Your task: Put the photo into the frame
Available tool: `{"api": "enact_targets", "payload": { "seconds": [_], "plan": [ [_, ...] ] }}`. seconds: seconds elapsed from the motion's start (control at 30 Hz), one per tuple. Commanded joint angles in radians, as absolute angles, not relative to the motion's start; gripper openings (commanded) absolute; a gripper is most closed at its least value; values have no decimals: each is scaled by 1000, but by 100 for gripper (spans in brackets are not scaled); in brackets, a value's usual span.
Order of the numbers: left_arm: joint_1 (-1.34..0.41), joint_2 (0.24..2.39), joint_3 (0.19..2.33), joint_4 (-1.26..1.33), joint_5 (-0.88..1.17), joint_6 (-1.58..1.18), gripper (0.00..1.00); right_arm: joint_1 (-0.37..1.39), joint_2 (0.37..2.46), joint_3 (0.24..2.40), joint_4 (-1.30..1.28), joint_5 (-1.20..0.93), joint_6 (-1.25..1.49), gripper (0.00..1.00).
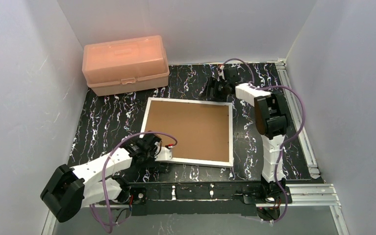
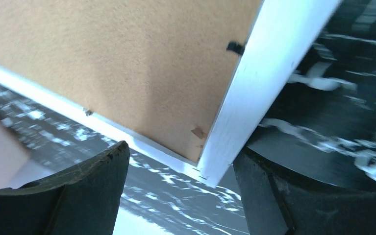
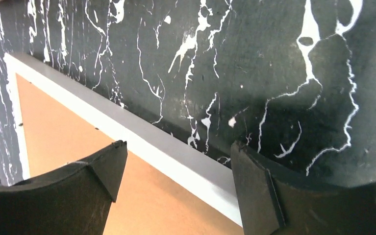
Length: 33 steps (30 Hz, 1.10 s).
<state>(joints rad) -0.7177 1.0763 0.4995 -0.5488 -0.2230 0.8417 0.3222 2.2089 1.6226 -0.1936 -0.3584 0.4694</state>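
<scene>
Your left gripper (image 2: 181, 155) is closest to you. Its two black fingers (image 2: 78, 191) stand wide apart and hold nothing. The near left corner of the frame (image 2: 235, 112) pokes into the gap between them. You cannot tell if the finger beside its white edge touches it.

Your right gripper (image 3: 178, 149) is wide open too, with nothing in it. It hangs over the far side of the frame, near the far right corner. One finger is above the brown board (image 1: 188, 129) and the other is above the table (image 1: 112, 117).

The frame lies flat in the middle of the table with its back side up. Its long sides run from left to right, turned just a little. The rim is thin, white and smooth. The brown board fills it and looks dull and a bit fuzzy, like cardboard. A small black tab (image 2: 235, 47) sits at the edge where the board meets the rim.

The table is black with thin white squiggly lines, like marble. A pink box (image 1: 125, 63) made of plastic, with round corners and a lid, sits at the far left corner, just a small gap away from the frame. Plain white walls (image 1: 19, 88) stand on three sides. Metal rails (image 1: 298, 112) run along the right edge, and purple cables (image 1: 105, 171) loop off both arms.
</scene>
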Motion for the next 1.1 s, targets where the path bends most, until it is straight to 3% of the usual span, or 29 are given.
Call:
{"api": "enact_targets", "payload": {
  "seconds": [0.0,0.47,0.8,1.07],
  "plan": [
    [-716,1137,419,-158,-402,953,75,321,2087,1409,-205,-360,474,84],
    [-673,1454,677,-49,-405,863,71,321,1481,695,-145,-325,617,83],
    [-567,1626,885,-113,-385,750,69,386,1242,494,-119,-366,763,82],
    [-489,1719,1014,-196,-357,670,68,417,1276,486,-10,-374,825,83]
  ]
}}
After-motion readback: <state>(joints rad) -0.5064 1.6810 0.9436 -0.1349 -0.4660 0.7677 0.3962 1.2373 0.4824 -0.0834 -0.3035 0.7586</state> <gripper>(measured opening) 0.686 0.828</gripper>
